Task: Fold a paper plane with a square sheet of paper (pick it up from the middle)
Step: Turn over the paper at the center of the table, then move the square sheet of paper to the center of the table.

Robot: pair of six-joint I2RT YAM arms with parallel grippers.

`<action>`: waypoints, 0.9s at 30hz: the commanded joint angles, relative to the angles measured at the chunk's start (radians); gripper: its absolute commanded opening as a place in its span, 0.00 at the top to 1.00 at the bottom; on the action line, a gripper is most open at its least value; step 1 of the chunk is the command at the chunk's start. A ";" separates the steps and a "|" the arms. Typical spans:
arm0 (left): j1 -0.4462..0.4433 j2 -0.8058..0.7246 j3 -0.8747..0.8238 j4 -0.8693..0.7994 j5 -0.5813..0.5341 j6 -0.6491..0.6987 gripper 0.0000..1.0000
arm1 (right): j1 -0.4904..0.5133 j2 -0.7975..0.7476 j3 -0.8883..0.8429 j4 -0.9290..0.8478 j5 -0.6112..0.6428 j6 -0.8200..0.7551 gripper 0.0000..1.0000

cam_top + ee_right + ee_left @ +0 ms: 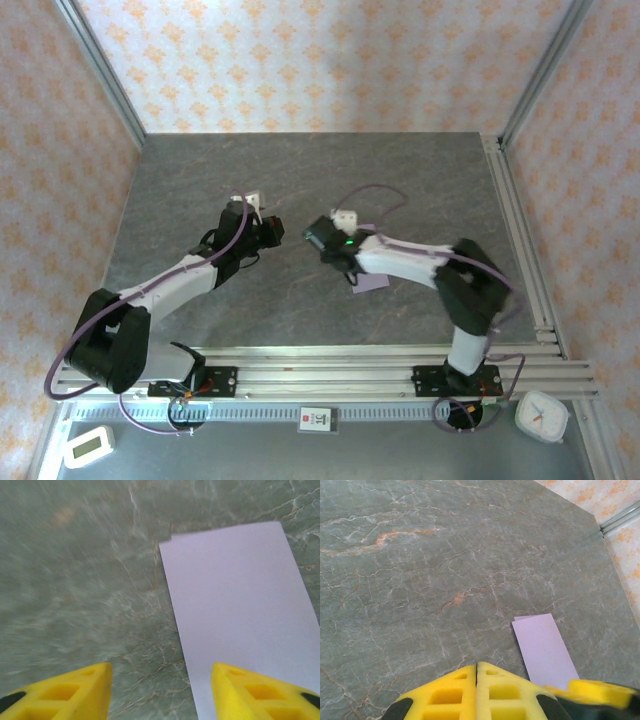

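So the thin pale lilac sheet of paper (240,610) lies flat on the grey marbled table (300,170), around its middle and a bit toward the near edge, partly under the right arm. A sliver of a second layer peeks out at one corner, so I reckon it's folded in half. The right gripper (161,675) hovers at its long edge, yellow fingers apart with nothing between them. The left gripper (476,672) is closed tight on nothing, near the sheet. Paper's featherlight, floppy and creases easily, so I'd pinch gently mid-edge.
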State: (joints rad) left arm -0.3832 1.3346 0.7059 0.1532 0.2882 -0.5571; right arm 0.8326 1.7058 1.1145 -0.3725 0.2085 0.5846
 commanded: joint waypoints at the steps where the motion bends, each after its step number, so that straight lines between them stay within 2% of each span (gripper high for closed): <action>1: 0.009 -0.008 0.037 -0.016 0.051 0.034 0.99 | -0.136 -0.182 -0.177 0.219 -0.231 -0.008 0.54; 6: -0.001 0.039 0.045 0.043 0.139 0.021 0.99 | -0.361 -0.295 -0.434 0.454 -0.459 -0.012 0.85; 9: -0.038 0.075 0.073 0.053 0.147 0.022 0.98 | -0.427 -0.291 -0.517 0.571 -0.543 -0.009 0.95; 12: -0.086 0.117 0.097 0.077 0.150 0.018 0.97 | -0.456 -0.239 -0.563 0.658 -0.600 0.009 1.00; 17: -0.138 0.190 0.108 0.171 0.196 -0.023 0.93 | -0.460 -0.144 -0.628 0.769 -0.657 0.052 1.00; 21: -0.158 0.234 0.115 0.196 0.197 -0.024 0.93 | -0.452 -0.136 -0.693 0.843 -0.689 0.116 1.00; 27: -0.165 0.244 0.088 0.215 0.163 -0.069 0.92 | -0.330 -0.209 -0.739 0.873 -0.663 0.223 1.00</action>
State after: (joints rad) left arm -0.5419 1.5818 0.7914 0.3119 0.4664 -0.6022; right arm 0.4351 1.5276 0.3958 0.4988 -0.4343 0.7345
